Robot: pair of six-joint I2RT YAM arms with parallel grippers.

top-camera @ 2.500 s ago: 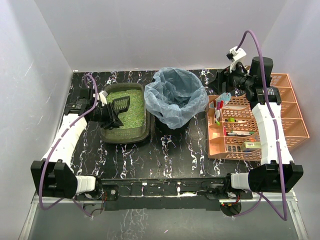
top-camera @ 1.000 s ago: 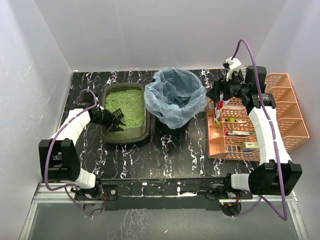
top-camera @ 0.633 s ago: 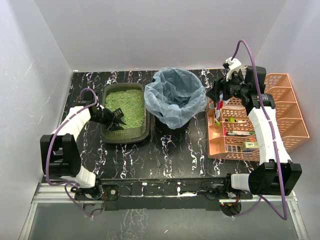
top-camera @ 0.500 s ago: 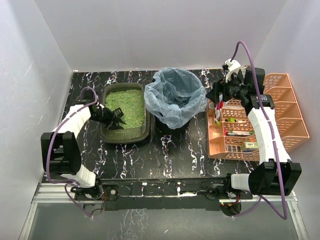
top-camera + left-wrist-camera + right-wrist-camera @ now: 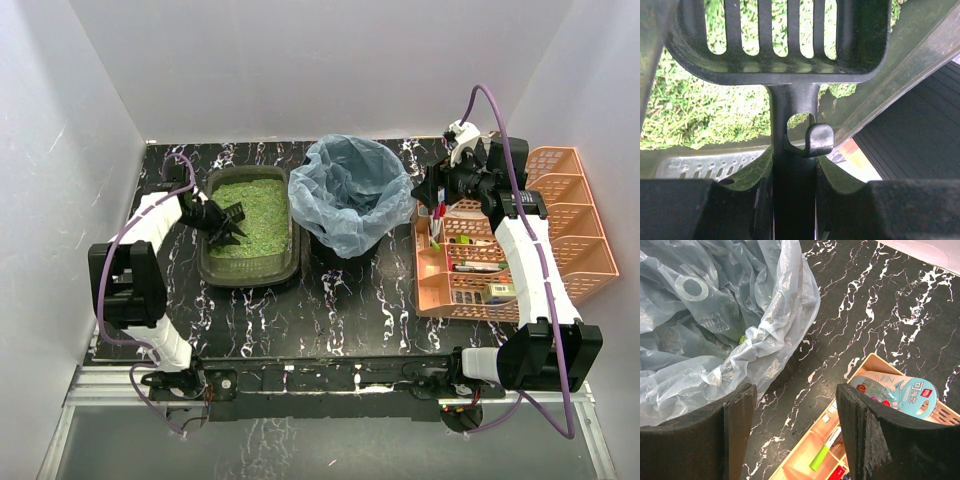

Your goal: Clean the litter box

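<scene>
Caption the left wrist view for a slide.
Left gripper holding a slotted scoop over green litter in the litter box.

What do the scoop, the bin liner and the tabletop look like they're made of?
The scoop: likely moulded black plastic, slightly glossy, slotted. The bin liner: thin translucent blue plastic film, crinkled, printed. The tabletop: black with white marble-like veining, perhaps laminate or printed sheet; unclear.

Litter box (image 5: 250, 274) sits at the left of the surface (image 5: 330, 310), with the bin (image 5: 350, 200) just beside it on its right and the organiser (image 5: 580, 255) further right. The scoop (image 5: 232, 214) is over the box's left half, and the right gripper (image 5: 425, 192) is above the gap between bin and organiser.
</scene>
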